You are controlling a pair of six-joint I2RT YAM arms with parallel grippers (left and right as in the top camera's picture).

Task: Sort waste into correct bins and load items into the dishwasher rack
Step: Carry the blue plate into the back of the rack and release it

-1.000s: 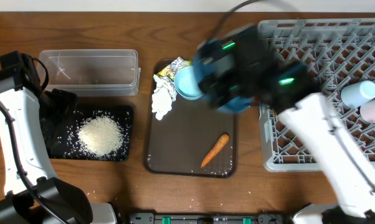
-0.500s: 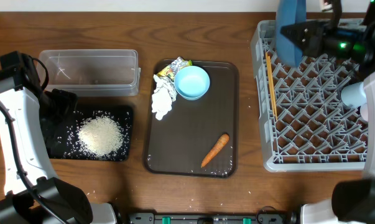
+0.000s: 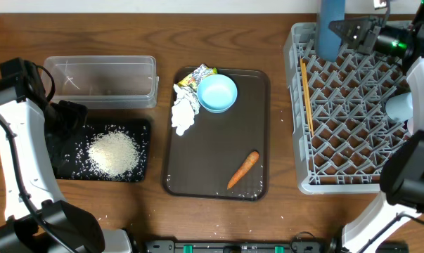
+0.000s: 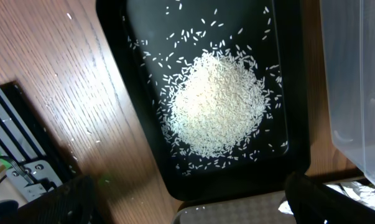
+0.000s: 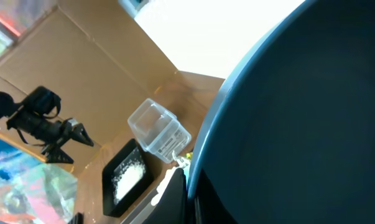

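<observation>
Wooden desk (image 3: pixel 282 140) carries three stations: the two bins along the left edge, a brown serving tray (image 3: pixel 212 147) at the centre, and the grey dishwasher rack (image 3: pixel 352 140) along the right edge. Left side: the black tray (image 3: pixel 143 140) holds the heap of rice (image 3: pixel 113 153), with a few stray grains on the desk beside it. The clear tub (image 3: pixel 99 81) sits just behind it, and no waste is visible inside. The left pincer (image 4: pixel 187 190) hangs over the black tray with its jaws spread wide and grips nothing. Right side: the right pincer (image 3: pixel 347 31) is closed on the dark blue plate (image 3: pixel 330 28), which stands on edge above the far left corner of the rack. Whether its lower rim touches the pegs cannot be determined. The chopsticks (image 3: pixel 306 98) lie inside the rack along its left edge, and a light blue cup (image 3: pixel 398 105) shows near the right edge, partly hidden by the arm. Status, as judged: the rice step is done, apart from the stray grains; the chopsticks and at least one cup are loaded; the plate is at the step of being set into the rack. Left to do: the wrapper (image 3: pixel 196 76) and tissue (image 3: pixel 185 109) at the far left corner of the serving tray, the carrot (image 3: pixel 243 169) toward its near edge, and the light blue bowl (image 3: pixel 217 93) at its far edge, not yet racked.
</observation>
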